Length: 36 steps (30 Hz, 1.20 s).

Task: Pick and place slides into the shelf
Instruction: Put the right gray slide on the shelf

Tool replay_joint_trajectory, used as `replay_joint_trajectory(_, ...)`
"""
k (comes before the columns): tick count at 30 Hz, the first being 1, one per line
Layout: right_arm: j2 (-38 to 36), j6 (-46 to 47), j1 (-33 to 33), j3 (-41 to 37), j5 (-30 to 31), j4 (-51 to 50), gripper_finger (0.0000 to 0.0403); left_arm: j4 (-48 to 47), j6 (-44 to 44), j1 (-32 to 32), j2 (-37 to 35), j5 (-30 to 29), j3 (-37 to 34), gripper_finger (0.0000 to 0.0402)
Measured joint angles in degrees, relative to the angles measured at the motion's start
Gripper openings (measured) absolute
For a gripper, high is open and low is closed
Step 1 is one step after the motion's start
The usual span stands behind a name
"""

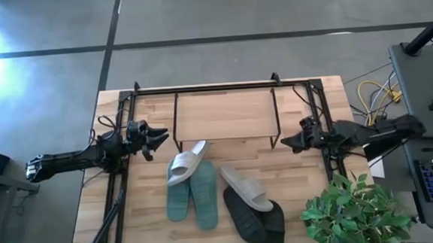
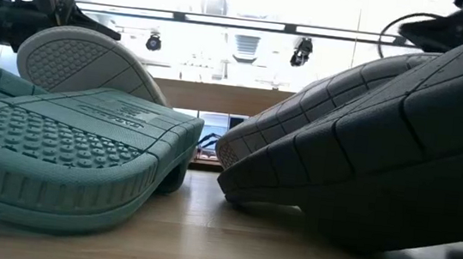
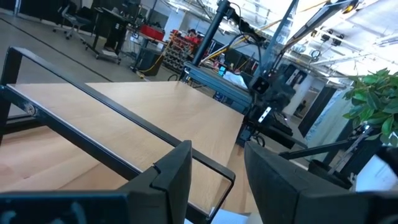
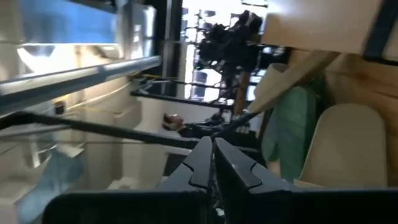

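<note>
While the slides (image 1: 213, 193) lie heaped near the table's (image 1: 305, 214) front edge below the shelf (image 1: 224, 115), the spread left gripper (image 1: 157, 136) and pressed-together right gripper (image 1: 287, 142) flank it, holding nothing

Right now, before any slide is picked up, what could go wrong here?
1. The slides lie in a pile: a white slide leans over a teal slide, and another rests on a black slide. Lifting one may drag its neighbour.
2. The open left gripper hangs close to the shelf frame and could bump it.
</note>
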Motion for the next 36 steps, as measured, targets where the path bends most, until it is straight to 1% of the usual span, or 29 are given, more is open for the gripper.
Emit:
replay_joint_trajectory(3, 12.2, -6.1, -0.1, 8.3, 0.6, 3.0, 0.0019, 0.7, -0.1, 0.0, -0.1, -1.2, 0.0, 0.0134)
replay_joint_trajectory(5, 20.3, -11.7, -0.1, 14.8, 0.4, 1.6, 0.002, 1.2, -0.1, 0.0, -0.1, -1.6, 0.2, 0.0134)
replay_joint_trajectory(6, 24.3, -14.4, 0.0, 18.4, -0.8, -0.7, 0.0021, 1.3, -0.3, 0.0, -0.1, -1.5, 0.3, 0.0134)
replay_joint_trajectory(8, 31.8, -17.9, 0.5, 25.5, -5.1, -10.1, 0.0021, 1.3, -1.9, 0.0, -0.1, -1.4, 0.4, 0.0134)
replay_joint_trajectory(9, 35.2, -17.9, 0.6, 29.1, -7.1, -17.5, 0.0021, 1.3, -2.9, 0.0, -0.1, -1.4, 0.4, 0.0134)
replay_joint_trajectory(11, 42.3, -16.7, 1.5, 36.1, -8.3, -32.9, 0.0019, 1.3, -3.2, 0.0, -0.1, -1.3, 0.3, 0.0134)
replay_joint_trajectory(13, 48.4, -17.8, 3.1, 42.4, -7.9, -45.0, 0.0019, 0.9, -3.2, 0.0, -0.1, -1.3, 0.2, 0.0134)
replay_joint_trajectory(16, 56.0, -19.9, 6.4, 51.3, -5.7, -58.2, 0.002, -0.4, -3.2, 0.0, 0.0, -1.3, 0.2, 0.0134)
replay_joint_trajectory(21, 67.4, -22.8, 13.7, 63.7, -3.7, -74.5, 0.0034, -2.7, -2.1, 0.0, 0.0, -1.1, 0.2, 0.0134)
replay_joint_trajectory(26, 77.5, -26.2, 20.2, 72.7, -6.1, -82.4, 0.0071, -4.1, 3.0, 0.0, 0.3, -0.1, 0.2, 0.0134)
replay_joint_trajectory(31, 85.4, -24.9, 24.2, 79.5, -5.7, -85.4, 0.0137, -4.9, 4.5, 0.0, 0.9, -0.1, 0.2, 0.0134)
replay_joint_trajectory(33, 87.8, -26.3, 25.4, 81.8, -3.8, -86.2, 0.0166, -4.9, 4.5, 0.0, 1.3, -0.1, 0.2, 0.0134)
replay_joint_trajectory(36, 90.2, -27.8, 26.7, 84.0, 2.2, -88.2, 0.0203, -4.9, 4.4, 0.0, 2.0, -0.1, 0.2, 0.0134)
